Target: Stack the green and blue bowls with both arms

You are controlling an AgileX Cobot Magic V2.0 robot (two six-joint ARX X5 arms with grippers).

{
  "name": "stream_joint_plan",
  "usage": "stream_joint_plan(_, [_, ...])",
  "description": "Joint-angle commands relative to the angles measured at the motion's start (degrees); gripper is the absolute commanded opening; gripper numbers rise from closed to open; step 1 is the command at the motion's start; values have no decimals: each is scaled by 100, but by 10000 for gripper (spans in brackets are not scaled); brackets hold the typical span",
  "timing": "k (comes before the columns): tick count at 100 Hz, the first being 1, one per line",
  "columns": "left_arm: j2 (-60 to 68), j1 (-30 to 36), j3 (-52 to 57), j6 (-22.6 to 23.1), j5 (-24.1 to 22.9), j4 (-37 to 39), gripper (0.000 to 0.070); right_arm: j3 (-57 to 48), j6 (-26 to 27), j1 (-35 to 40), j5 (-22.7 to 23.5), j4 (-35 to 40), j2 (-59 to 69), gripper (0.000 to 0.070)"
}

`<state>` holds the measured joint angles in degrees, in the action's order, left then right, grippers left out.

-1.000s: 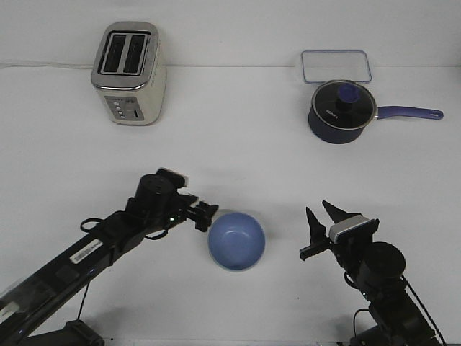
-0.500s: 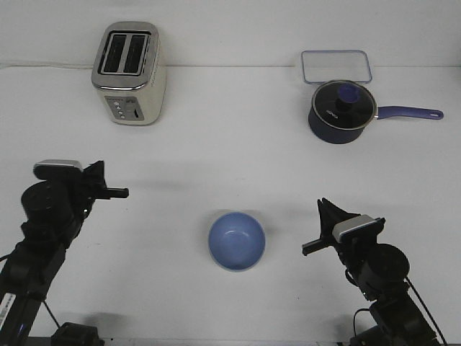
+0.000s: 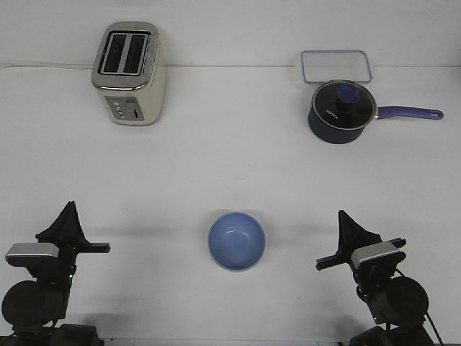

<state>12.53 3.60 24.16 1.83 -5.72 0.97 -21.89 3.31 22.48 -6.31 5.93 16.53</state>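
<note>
Arms have both pulled back to the near edge of the table. The left gripper (image 3: 66, 225), which was right beside the blue bowl (image 3: 236, 241) a moment ago, is now far from it and holds nothing; the right gripper (image 3: 353, 234) holds nothing too. Their jaws are shut. The blue bowl sits alone in the middle near the front, and no green bowl shows apart from it, so the stacking looks done. The toaster (image 3: 130, 73), the saucepan (image 3: 341, 111) and the clear box (image 3: 336, 66) stand far back, leaving lots of open table (image 3: 230, 158) around the bowl.
</note>
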Motion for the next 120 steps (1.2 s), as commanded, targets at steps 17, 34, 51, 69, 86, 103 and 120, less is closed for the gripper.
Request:
stream_joint_plan(17, [-72, 2, 83, 31, -13, 210, 14, -15, -37, 31, -81, -35, -111, 0])
stream_joint_plan(34, [-72, 2, 83, 31, -11, 205, 14, -15, -37, 31, -81, -35, -111, 0])
stream_joint_plan(51, [-72, 2, 83, 31, -11, 208, 14, -15, -37, 31, -83, -35, -111, 0])
stream_joint_plan(69, [-72, 2, 83, 31, -11, 208, 14, -15, -37, 31, -83, -35, -111, 0])
stream_joint_plan(86, [-74, 0, 76, 92, -15, 203, 14, -15, -37, 31, -83, -35, -111, 0])
stream_joint_plan(103, [-223, -4, -181, 197, 155, 177, 14, -15, -37, 31, -83, -35, -111, 0])
stream_joint_plan(120, [-844, -219, -994, 114, 813, 212, 14, -15, -37, 31, -83, -35, -111, 0])
